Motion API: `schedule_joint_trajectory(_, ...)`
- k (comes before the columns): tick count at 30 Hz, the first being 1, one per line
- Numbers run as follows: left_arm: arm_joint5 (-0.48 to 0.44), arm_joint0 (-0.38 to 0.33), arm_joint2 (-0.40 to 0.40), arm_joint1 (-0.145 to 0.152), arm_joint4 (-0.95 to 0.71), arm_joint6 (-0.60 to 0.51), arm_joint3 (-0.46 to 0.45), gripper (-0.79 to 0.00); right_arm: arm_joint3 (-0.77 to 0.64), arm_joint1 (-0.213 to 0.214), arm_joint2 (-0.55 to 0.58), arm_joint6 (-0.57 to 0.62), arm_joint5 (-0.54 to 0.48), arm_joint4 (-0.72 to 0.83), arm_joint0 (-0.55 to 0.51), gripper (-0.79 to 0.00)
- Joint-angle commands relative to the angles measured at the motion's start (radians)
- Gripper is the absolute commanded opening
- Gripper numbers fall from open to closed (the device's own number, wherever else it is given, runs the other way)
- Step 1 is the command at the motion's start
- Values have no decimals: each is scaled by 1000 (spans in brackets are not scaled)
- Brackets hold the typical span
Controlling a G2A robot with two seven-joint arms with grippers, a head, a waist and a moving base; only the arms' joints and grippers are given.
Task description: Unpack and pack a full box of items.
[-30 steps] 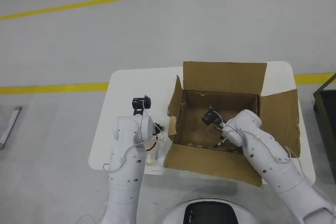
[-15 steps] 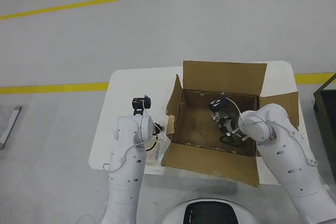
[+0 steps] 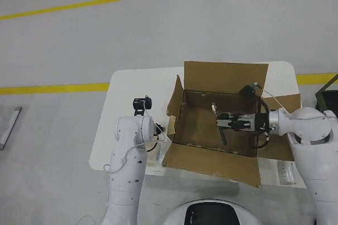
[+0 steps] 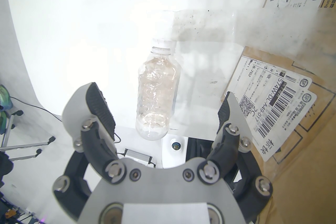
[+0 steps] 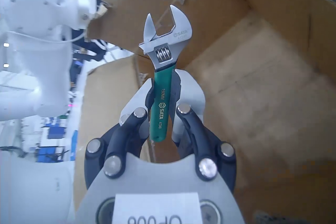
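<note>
The open cardboard box (image 3: 236, 76) stands on the white table (image 3: 135, 84). My right gripper (image 3: 228, 121) hangs over the box's inside, shut on a green-handled adjustable wrench (image 3: 223, 134). In the right wrist view the wrench (image 5: 165, 51) sticks out past the right gripper (image 5: 164, 86), its steel head toward the box wall (image 5: 275, 12). A clear plastic bottle (image 4: 157, 88) lies on the table just left of the box. My left gripper (image 4: 162, 104) is open above it, a finger to either side, not touching. From above, the left gripper (image 3: 156, 135) sits by the box's left flap.
The labelled outer side of the box (image 4: 275, 109) stands close to the left gripper. A clear item (image 3: 289, 171) lies on the table at the front right, beside the box flap. A dark green rack (image 3: 333, 112) stands off the table's right end.
My right arm has risen from the box floor and drawn back to the right, with the wrench in its gripper. The left arm and the bottle have not moved.
</note>
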Motion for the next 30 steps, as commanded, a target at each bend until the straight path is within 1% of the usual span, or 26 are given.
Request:
schedule_joint_trajectory(1,0,0,0,0,0,0,0,0,32,5,9,11,-5,82,4,-785)
schedule_joint_trajectory(3,0,0,0,0,0,0,0,0,62,8,12,20,-19,174,4,-785)
schedule_joint_trajectory(17,0,0,0,0,0,0,0,0,67,9,13,23,-20,175,4,-785)
schedule_joint_trajectory(20,0,0,0,0,0,0,0,0,38,13,18,-21,-13,186,-9,-785)
schedule_joint_trajectory(23,0,0,0,0,0,0,0,0,20,20,60,-35,-32,315,-32,-785)
schedule_joint_trajectory(25,0,0,0,0,0,0,0,0,12,28,106,-32,-61,409,-49,-785)
schedule_joint_trajectory(30,0,0,0,0,0,0,0,0,13,47,229,-19,-71,661,-100,-785)
